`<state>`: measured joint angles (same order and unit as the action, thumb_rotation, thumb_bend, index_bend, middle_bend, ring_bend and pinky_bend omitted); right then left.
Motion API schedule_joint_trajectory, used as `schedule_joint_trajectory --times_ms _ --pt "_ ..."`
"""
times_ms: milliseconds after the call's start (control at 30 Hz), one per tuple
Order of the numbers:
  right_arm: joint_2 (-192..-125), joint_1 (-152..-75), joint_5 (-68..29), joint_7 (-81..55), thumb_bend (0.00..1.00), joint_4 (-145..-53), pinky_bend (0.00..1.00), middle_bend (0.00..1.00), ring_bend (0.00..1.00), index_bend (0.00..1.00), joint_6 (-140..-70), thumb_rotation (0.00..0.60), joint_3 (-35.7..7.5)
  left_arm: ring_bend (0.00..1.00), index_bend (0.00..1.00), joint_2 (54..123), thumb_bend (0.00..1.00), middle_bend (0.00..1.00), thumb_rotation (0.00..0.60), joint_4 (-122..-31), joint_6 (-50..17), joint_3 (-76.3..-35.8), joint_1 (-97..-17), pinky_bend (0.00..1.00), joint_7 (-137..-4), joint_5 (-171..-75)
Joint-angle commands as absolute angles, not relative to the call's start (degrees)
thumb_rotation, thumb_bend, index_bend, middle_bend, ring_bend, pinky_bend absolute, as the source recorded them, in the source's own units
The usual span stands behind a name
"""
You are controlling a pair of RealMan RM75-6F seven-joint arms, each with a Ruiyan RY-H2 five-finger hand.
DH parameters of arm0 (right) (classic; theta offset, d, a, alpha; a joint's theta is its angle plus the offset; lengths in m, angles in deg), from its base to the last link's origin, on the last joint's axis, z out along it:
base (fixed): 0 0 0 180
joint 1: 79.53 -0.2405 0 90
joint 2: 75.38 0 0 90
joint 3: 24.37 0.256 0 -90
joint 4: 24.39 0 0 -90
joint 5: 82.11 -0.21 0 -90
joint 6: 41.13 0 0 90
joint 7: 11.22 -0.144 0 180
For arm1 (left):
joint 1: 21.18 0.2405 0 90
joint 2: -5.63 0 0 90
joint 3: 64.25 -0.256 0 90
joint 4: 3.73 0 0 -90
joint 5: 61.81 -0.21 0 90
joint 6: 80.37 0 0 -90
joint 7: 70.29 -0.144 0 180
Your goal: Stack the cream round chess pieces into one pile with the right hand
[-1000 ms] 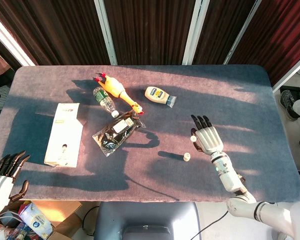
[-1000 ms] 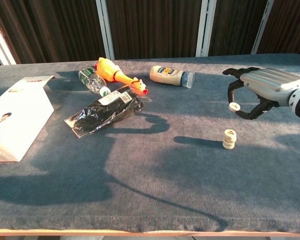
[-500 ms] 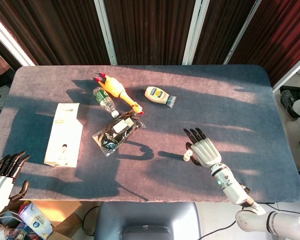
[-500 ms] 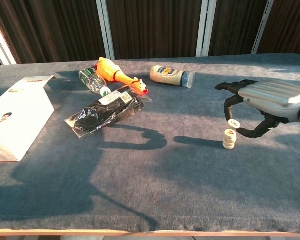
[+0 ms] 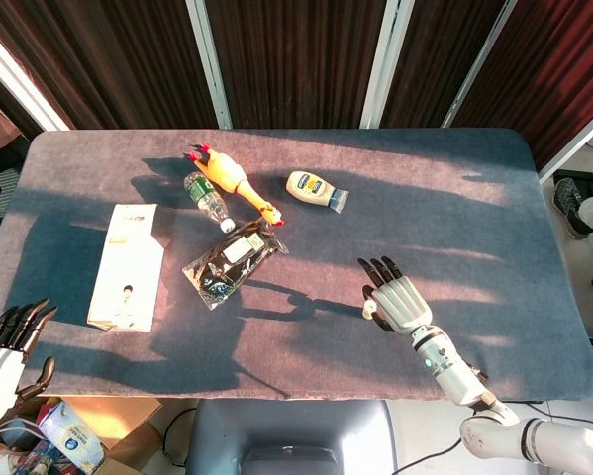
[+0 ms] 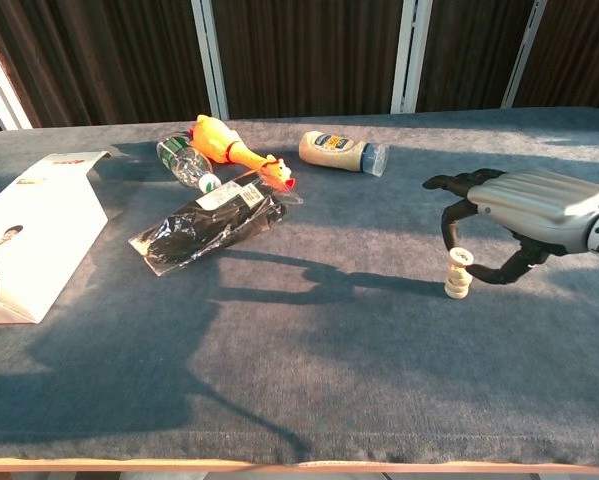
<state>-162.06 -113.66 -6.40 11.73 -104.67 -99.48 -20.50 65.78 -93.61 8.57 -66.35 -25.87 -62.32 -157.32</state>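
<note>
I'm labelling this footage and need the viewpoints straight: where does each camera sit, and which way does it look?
Head view: high over the near table edge, looking steeply down; shows the left hand off the near left corner and the right hand with its forearm.
Chest view: low at the near edge, looking obliquely down across the table; shows only the right hand holding a cream piece on the pile.
Both share the right hand, rubber chicken and mayonnaise bottle.

The right hand (image 6: 524, 215) pinches 1 cream chess piece (image 6: 463, 258) between thumb and a finger, tilted, right on top of the small cream pile (image 6: 457, 283) on the grey table (image 6: 309, 380).
</note>
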Motion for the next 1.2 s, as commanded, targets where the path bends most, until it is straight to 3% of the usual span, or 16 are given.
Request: schedule_joint_trajectory --times_ms 33,600,700,900,1200 --pt "-162.01 -113.61 -6.69 12.00 0.50 -104.74 0.08 0.06 0.00 0.58 -99.29 0.600 -20.51 0.00 0.00 65.77 0.54 0.00 0.600 -93.63 8.52 -66.38 -25.89 0.03 -62.34 -157.36" --pt "-159.53 -111.91 -5.27 10.21 0.50 -107.40 0.08 0.06 0.00 0.45 -102.15 0.600 -20.67 0.00 0.00 65.74 0.54 0.00 0.600 -93.56 8.66 -66.34 -25.84 0.03 -62.22 -157.33" --pt "-156.47 -109.37 -3.82 8.18 0.50 -110.54 0.08 0.03 0.00 0.38 -105.98 0.600 -21.39 0.00 0.00 65.68 0.54 0.00 0.600 -93.52 8.82 -66.32 -25.74 0.03 -62.06 -157.25" --pt "-147.96 -101.06 0.81 4.38 0.46 -117.16 0.01 0.00 0.00 0.14 -116.92 0.600 -25.48 0.00 0.00 65.64 0.54 0.00 0.600 -93.47 9.54 -66.34 -25.46 0.03 -61.84 -157.59" --pt "-144.40 -89.99 4.28 -0.83 0.42 -116.68 0.00 0.00 0.00 0.09 -130.19 0.600 -28.74 0.00 0.00 66.16 0.54 0.00 0.600 -93.24 10.71 -66.70 -25.31 0.03 -62.57 -159.48"
